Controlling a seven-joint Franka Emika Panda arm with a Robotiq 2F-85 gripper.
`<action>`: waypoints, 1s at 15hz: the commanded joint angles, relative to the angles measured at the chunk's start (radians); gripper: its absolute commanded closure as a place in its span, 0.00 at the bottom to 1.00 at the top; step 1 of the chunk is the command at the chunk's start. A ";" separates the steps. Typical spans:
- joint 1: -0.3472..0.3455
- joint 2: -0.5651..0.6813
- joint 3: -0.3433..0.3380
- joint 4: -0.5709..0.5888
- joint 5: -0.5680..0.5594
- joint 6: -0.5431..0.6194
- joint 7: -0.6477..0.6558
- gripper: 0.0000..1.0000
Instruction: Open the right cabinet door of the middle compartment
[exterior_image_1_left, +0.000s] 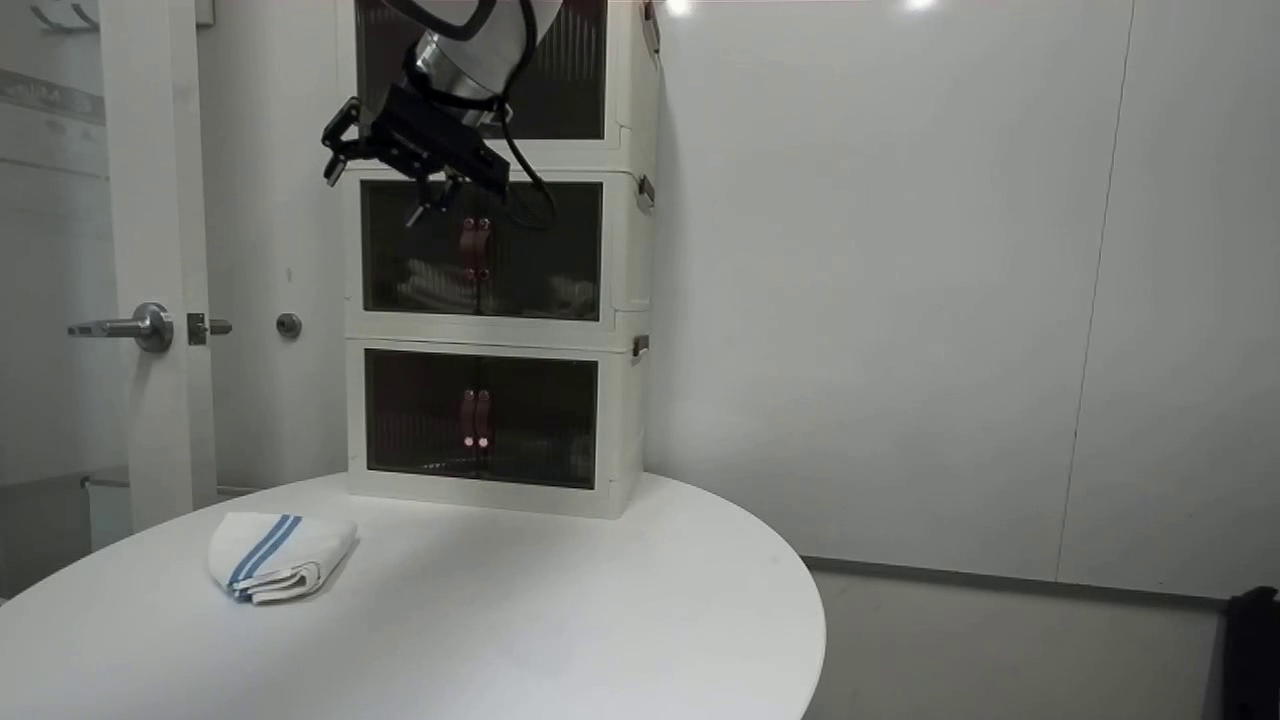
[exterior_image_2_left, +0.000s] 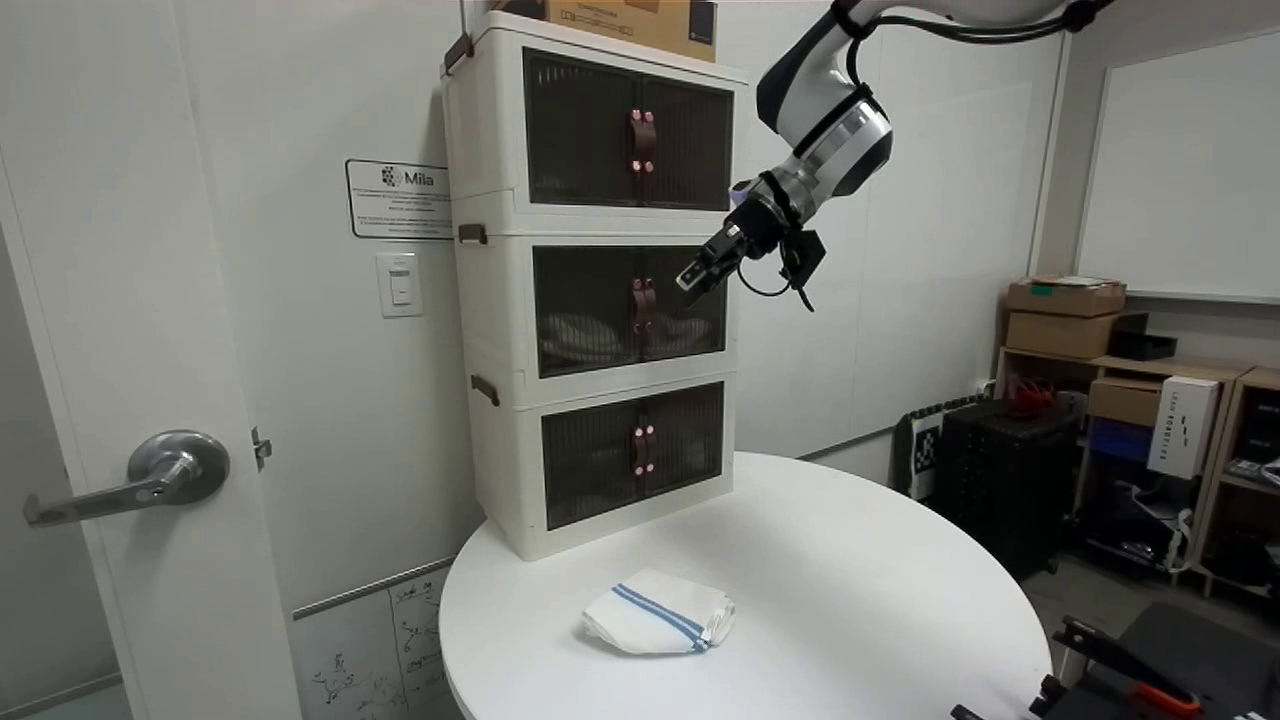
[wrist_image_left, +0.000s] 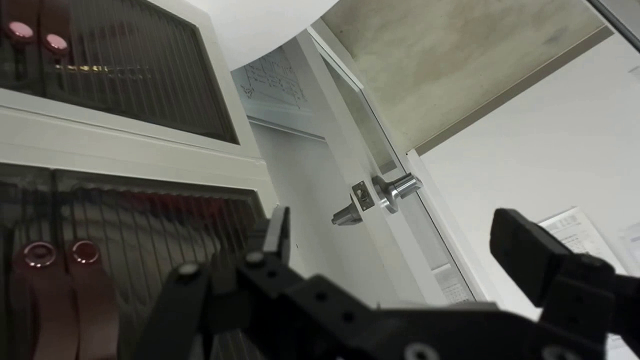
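While the gripper (exterior_image_1_left: 374, 195) hangs wide open, empty, in an exterior view, the right cabinet door (exterior_image_1_left: 545, 265) looks shut, right half of the middle compartment (exterior_image_1_left: 480, 328). Wrist view: its handle strap (wrist_image_left: 55, 310) sits just beside the twin strap (wrist_image_left: 97, 310), so sloppy aim could snag both imo.

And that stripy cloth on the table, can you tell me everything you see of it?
The cloth is white, with two blue stripes running close together across it. It looks like soft fabric, folded into a thick bundle, with layered edges showing at one end. It lies on the round-edged white table, in front of the stacked cabinet and apart from it. Nothing but the table seems to touch it.
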 joint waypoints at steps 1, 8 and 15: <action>-0.025 0.043 0.003 0.044 0.057 -0.023 -0.067 0.00; -0.044 0.089 0.002 0.085 0.086 -0.009 -0.093 0.00; -0.045 0.138 0.009 0.143 0.099 0.058 -0.092 0.00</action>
